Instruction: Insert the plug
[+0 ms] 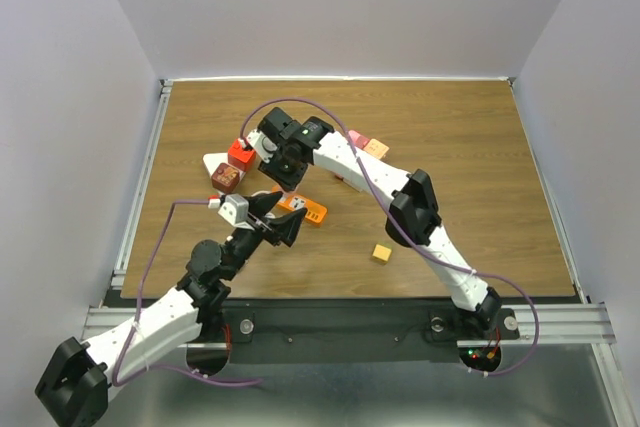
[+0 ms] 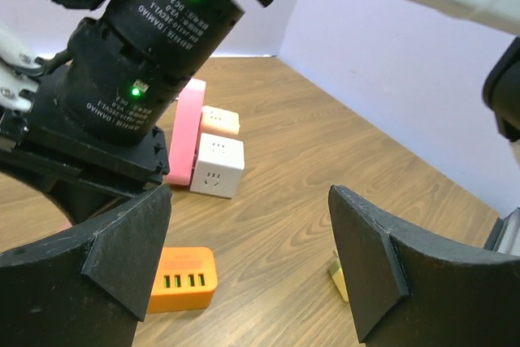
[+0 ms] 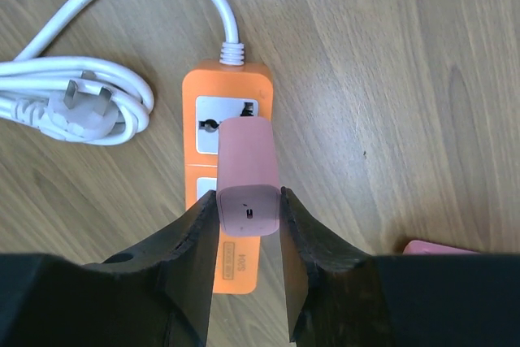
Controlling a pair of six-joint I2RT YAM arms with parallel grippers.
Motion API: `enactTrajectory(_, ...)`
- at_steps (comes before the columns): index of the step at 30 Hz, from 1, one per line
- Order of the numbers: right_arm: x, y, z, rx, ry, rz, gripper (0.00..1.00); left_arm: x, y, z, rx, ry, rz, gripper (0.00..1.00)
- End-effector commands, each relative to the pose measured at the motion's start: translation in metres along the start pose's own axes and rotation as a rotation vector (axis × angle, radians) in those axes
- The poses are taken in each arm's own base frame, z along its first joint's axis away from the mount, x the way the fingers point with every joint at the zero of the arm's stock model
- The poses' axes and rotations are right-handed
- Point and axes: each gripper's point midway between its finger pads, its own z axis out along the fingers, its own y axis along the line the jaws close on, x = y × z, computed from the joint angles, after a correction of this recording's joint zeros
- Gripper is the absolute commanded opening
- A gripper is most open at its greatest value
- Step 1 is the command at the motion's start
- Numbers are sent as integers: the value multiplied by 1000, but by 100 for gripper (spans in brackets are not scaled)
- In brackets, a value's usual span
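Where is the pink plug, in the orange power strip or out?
Cannot tell. The right gripper grips the pink plug right over the orange power strip, but the plug hides its own prongs and the socket beneath.

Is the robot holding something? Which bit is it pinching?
The right gripper pinches the pink plug by its sides, at the end with the small port. The left gripper is open and holds nothing.

My wooden table [image 1: 470, 147] carries an orange power strip [image 3: 230, 83] with its coiled white cord [image 3: 73, 87]. A white cube socket [image 2: 216, 166] sits just beside a pink block [image 2: 185, 132], and a yellow cube [image 1: 381, 253] lies apart.
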Motion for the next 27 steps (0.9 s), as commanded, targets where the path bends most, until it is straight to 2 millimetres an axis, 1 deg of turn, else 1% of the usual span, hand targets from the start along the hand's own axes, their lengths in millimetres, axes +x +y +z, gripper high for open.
enactTrajectory(1,7,5,14,-62,26,-97,26,1,-4,-5,38,-25,14,89)
enactTrajectory(4,16,4,18,-55,56,-100,26,5,0,-2,17,-9,13,88)
enactTrajectory(5,29,5,22,-54,96,-86,26,6,1,-2,11,-3,12,88)
enactTrajectory(6,31,3,16,-37,106,-81,26,9,2,-1,8,7,11,88)
enactTrajectory(7,38,4,15,-35,125,-72,26,12,8,0,-30,16,9,88)
enactTrajectory(8,55,6,17,-39,176,-50,26,13,10,1,-37,22,9,88)
enactTrajectory(9,55,6,7,-30,173,-44,26,14,12,2,-50,27,9,88)
enactTrajectory(11,66,7,-2,-17,197,-13,25,20,16,4,-68,47,4,88)
enactTrajectory(12,80,11,-2,-20,232,-5,25,21,18,4,-78,51,2,88)
enactTrajectory(13,82,12,-8,-20,234,1,25,24,19,4,-86,60,2,88)
enactTrajectory(14,79,13,-22,-14,212,10,25,28,20,4,-91,71,-3,88)
enactTrajectory(15,89,15,-21,-13,226,20,25,31,21,4,-92,82,-6,88)
enactTrajectory(19,98,20,-38,-6,210,48,25,48,25,4,-108,134,-18,88)
enactTrajectory(21,98,21,-48,8,195,73,25,56,25,4,-107,155,-23,88)
enactTrajectory(22,101,21,-50,14,199,83,25,63,26,4,-104,176,-26,88)
enactTrajectory(24,104,22,-55,24,200,111,24,71,25,4,-93,196,-33,88)
enactTrajectory(25,103,24,-60,21,189,111,24,80,24,3,-80,217,-43,88)
enactTrajectory(26,105,23,-61,26,194,123,24,83,24,4,-79,219,-50,88)
enactTrajectory(27,105,23,-63,34,191,122,24,99,21,1,-48,275,-56,83)
